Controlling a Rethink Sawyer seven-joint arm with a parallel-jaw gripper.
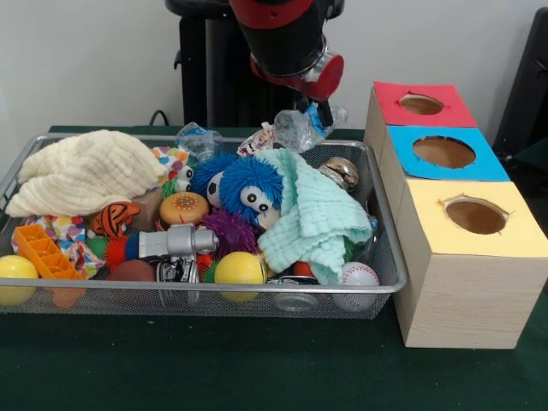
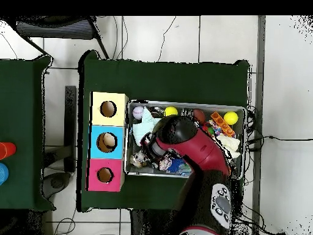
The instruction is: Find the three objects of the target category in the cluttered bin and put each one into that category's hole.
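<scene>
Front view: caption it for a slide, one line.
Sawyer arm over a wire bin of toys and cloths, beside a wooden box with red, blue and yellow holes.

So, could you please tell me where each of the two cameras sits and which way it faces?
Front view: across the table, higher than the wire bin and looking down at it, facing the arm, which comes down from above holding a clear plastic bottle.
Overhead view: above the table, looking straight down; the red arm covers much of the bin.
Both show the bin and the yellow, blue and red hole boxes.
</scene>
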